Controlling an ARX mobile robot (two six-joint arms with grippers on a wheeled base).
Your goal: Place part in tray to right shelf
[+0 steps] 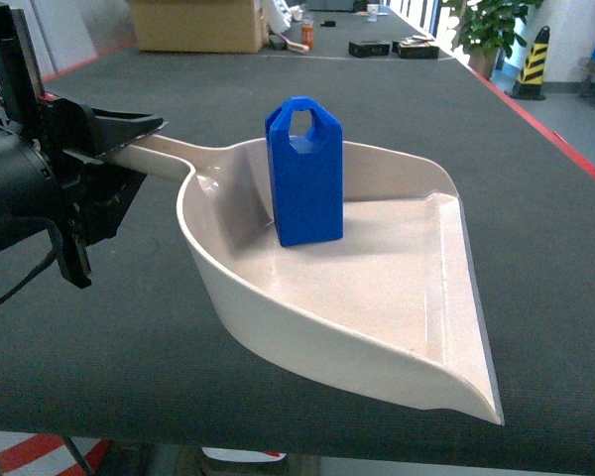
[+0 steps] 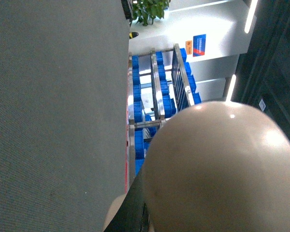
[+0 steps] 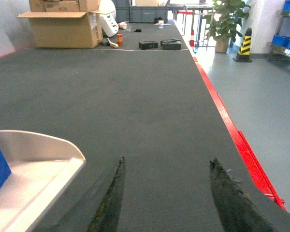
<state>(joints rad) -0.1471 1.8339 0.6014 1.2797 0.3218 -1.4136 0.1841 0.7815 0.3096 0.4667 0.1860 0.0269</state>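
1. Blue part stands upright inside the cream tray on the dark bench; the left gripper is clamped on the tray's handle.
2. Left wrist: the tray's rounded underside fills the lower right of the frame; a steel shelf with blue crates stands behind.
3. Right wrist: the right gripper hangs over the bench with jaws slightly apart, holding nothing, beside the tray's lip.

Cardboard box: far ahead-left of my right gripper | black cases: far ahead | potted plant: ahead-right, off table | striped bollard: right of plant | blue crates: beyond my left gripper.
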